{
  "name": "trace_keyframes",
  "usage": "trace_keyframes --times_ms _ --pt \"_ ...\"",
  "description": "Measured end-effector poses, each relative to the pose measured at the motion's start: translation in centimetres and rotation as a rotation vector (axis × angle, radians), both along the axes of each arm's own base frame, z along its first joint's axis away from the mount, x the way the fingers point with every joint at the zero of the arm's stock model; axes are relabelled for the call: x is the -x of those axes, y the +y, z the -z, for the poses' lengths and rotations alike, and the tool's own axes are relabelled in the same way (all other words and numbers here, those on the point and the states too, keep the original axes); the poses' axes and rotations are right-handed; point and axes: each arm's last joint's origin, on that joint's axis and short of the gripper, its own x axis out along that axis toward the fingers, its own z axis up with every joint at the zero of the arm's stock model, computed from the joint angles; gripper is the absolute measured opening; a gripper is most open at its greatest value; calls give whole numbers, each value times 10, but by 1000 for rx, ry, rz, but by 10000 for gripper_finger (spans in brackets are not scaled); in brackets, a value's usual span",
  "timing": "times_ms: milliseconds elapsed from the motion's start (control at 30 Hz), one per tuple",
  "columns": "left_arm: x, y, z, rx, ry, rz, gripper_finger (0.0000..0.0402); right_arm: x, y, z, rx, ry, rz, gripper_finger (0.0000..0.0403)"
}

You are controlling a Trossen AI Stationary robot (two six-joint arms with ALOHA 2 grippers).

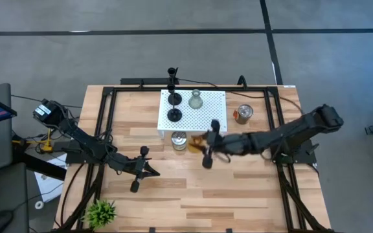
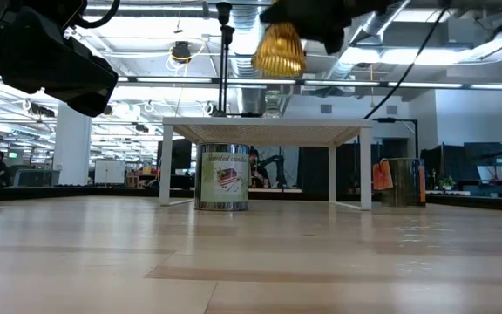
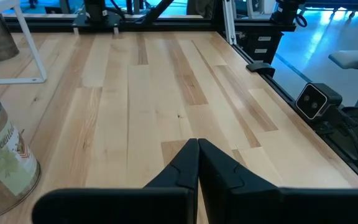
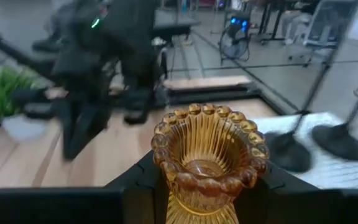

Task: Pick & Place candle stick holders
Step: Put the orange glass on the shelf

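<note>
The right gripper (image 4: 201, 186) clasps the amber holder (image 4: 207, 158) by its ribbed waist, aloft beside the white shelf (image 1: 214, 110). The glass looks light, slick and breakable. The left gripper (image 3: 197, 163) rests pinched closed, empty.

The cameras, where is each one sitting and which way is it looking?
High view: above the table, looking straight down; shows both dark arms, left gripper and right gripper.
Low view: at tabletop height, looking level across; arms enter from above.
Left wrist view: on the left arm, looking over wooden planks past its shut jaws.
Right wrist view: on the right arm, looking past its jaws at the held squat amber-orange glass candle holder.
Shared: high, low and left wrist views all show the round metal tin.
</note>
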Motion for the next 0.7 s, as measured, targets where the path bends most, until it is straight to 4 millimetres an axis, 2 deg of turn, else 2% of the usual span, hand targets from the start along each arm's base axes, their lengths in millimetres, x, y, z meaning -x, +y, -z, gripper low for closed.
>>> trace_keyframes --times_ms 100,233,467,700 --pt "0 0 0 0 0 0 8 1 -19 -16 -18 -39 8 119" --pt "0 0 0 0 0 0 8 -1 -43 -21 -29 -55 64 120" --pt "0 0 0 0 0 0 8 -10 -79 -8 -59 -27 186 121" --pt "0 0 0 0 0 0 8 -17 -101 8 -106 8 231 116"
